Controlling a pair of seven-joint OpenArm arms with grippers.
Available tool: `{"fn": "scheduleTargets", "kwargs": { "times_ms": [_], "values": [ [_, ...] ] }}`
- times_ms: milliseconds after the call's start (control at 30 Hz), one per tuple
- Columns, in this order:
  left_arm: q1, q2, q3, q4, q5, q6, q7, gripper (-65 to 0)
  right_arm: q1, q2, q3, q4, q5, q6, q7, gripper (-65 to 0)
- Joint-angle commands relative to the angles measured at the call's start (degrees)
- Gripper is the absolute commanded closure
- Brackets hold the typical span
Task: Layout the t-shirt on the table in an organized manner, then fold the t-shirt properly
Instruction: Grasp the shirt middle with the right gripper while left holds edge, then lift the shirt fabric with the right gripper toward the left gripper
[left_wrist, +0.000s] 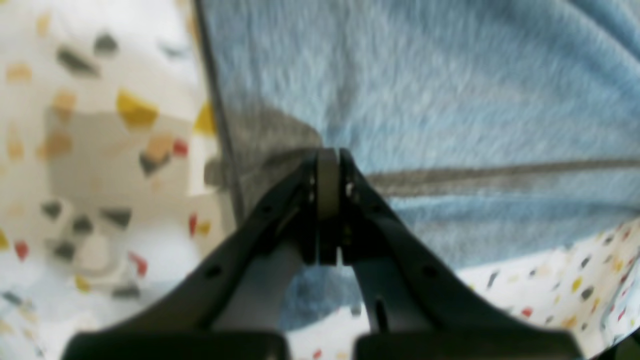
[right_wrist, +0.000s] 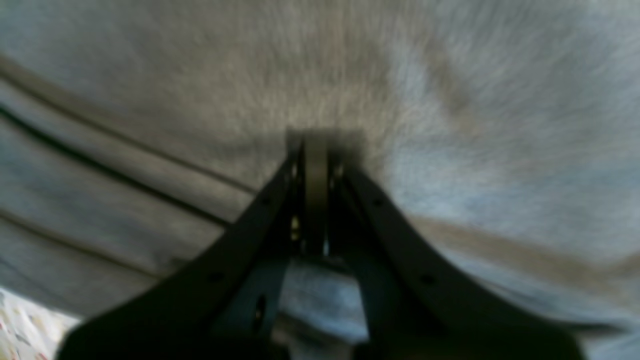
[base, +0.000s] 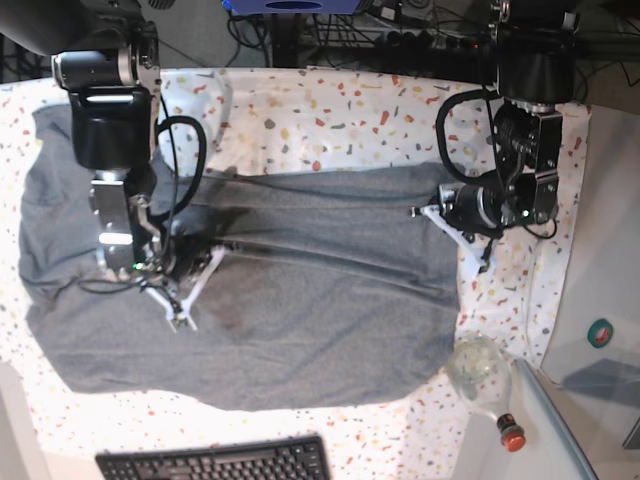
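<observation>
The heather-grey t-shirt (base: 300, 300) lies spread over most of the speckled table (base: 330, 115), with long creases running between my two grippers. My left gripper (base: 420, 212) sits at the shirt's right side. In the left wrist view it (left_wrist: 328, 155) is shut on the t-shirt (left_wrist: 425, 90) beside a hem line, with a fabric edge and the speckled table (left_wrist: 100, 150) just to its left. My right gripper (base: 183, 320) is on the shirt's left part. In its own view the gripper (right_wrist: 316, 137) is shut on t-shirt fabric (right_wrist: 475, 125), which fills the frame. Both wrist views are blurred.
A black keyboard (base: 210, 462) lies at the table's near edge. A clear glass bottle (base: 478, 365) with a red cap (base: 512, 437) rests by the shirt's lower right corner. The plain grey side surface (base: 605, 260) carries a green tape roll (base: 600, 333). Cables crowd the far edge.
</observation>
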Motion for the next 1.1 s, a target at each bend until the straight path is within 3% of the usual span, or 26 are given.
{"fn": "scheduleTargets", "kwargs": {
  "times_ms": [0, 100, 233, 400, 633, 767, 933, 1067],
  "values": [
    [0.2, -0.9, -0.1, 2.6, -0.7, -0.4, -0.4, 0.0, 2.8, -0.1, -0.1, -2.6, 0.7, 0.4, 1.3, 0.0],
    [3.2, -1.1, 0.1, 6.9, -1.1, -0.4, -0.3, 0.0, 5.4, 0.4, 0.0, -12.4, 0.7, 0.0, 6.3, 0.0],
    [7.5, -1.2, 0.1, 9.0, -1.1, -0.4, -0.3, 0.0, 6.1, 0.8, 0.0, -17.1, 0.7, -4.0, 11.2, 0.0],
    [13.0, -1.6, 0.0, 13.4, -1.3, -0.4, 5.0, 0.0, 6.0, 0.9, 0.0, -17.1, 0.7, -4.6, 11.4, 0.0],
    [24.1, -2.1, 0.0, 27.1, -1.3, -0.4, 5.7, 0.0, 6.0, 1.0, 0.0, -17.1, 0.7, -4.7, 11.4, 0.0],
    [28.3, -4.0, -0.5, 35.2, -1.3, -0.4, 7.5, 0.0, 6.0, 1.0, -0.4, -17.1, 0.7, -4.7, 11.3, 0.0],
    [24.4, -3.8, -14.8, 37.0, -1.3, -0.4, 7.7, 0.0, 2.2, 0.4, -0.8, -9.0, 0.7, -4.3, 6.4, 0.0],
    [17.0, -5.2, -25.7, 33.7, -1.3, -0.8, 11.3, 0.0, -7.0, -0.8, -10.7, 11.0, 0.6, -4.3, 1.7, 0.0]
  ]
}}
